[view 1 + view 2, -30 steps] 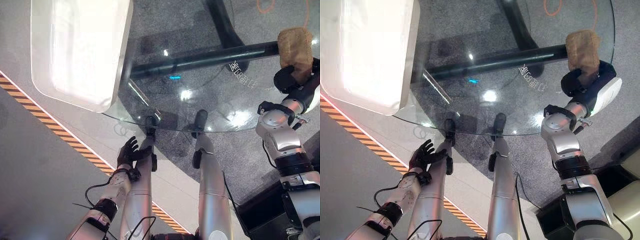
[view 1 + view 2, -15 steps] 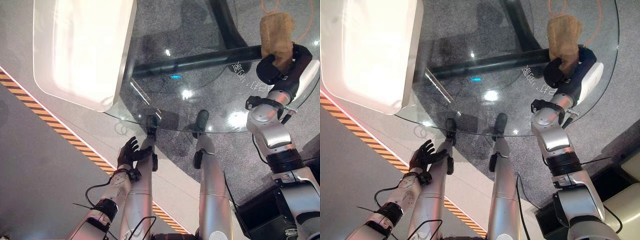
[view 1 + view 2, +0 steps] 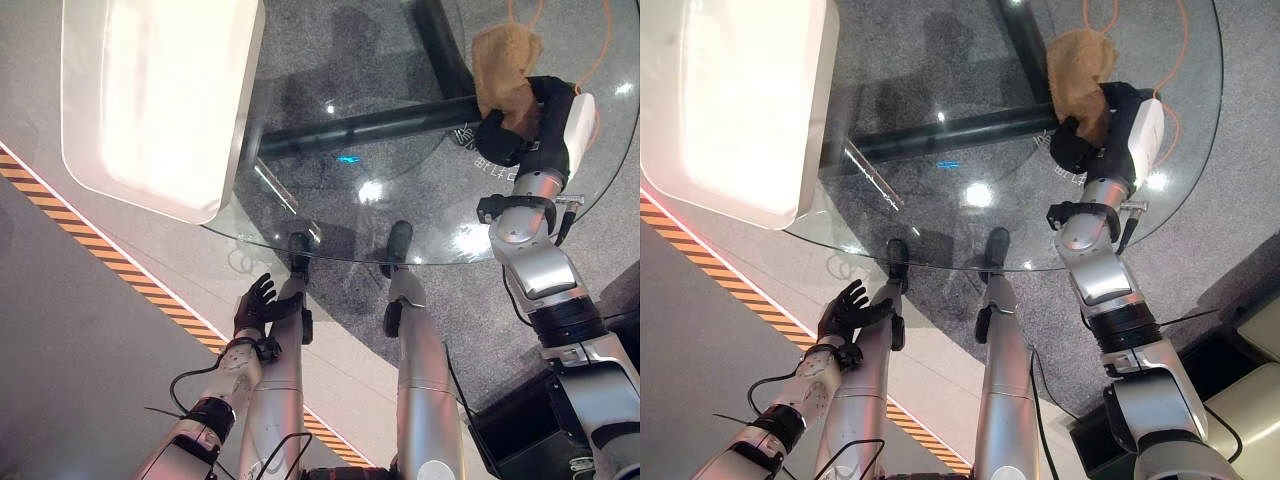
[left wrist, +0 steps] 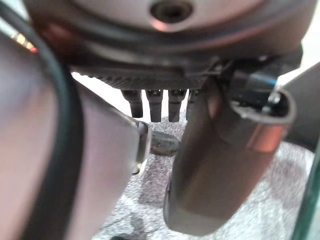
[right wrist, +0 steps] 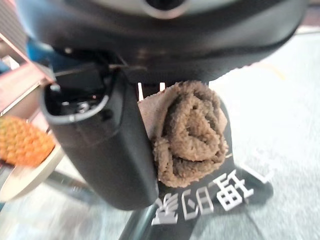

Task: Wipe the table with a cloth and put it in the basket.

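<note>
A brown terry cloth (image 3: 505,62) is bunched up on the round glass table (image 3: 400,190), towards its far right part. My right hand (image 3: 503,138) is shut on the cloth's near end, and the rest sticks out past the fingers. In the right wrist view the rolled cloth (image 5: 190,132) sits pinched against the dark thumb (image 5: 107,150), just above the glass. My left hand (image 3: 258,305) hangs below the table's near edge with its fingers relaxed and open, holding nothing.
A large white rectangular tray-like bin (image 3: 150,95) lies over the table's left side. The table's black base bar (image 3: 360,125) shows through the glass. An orange cable (image 3: 595,55) loops on the floor at the far right. A dark box (image 3: 520,420) stands at lower right.
My right hand has slid the cloth leftward across the glass, from the right rim towards the middle. The left hand has stayed where it was.
</note>
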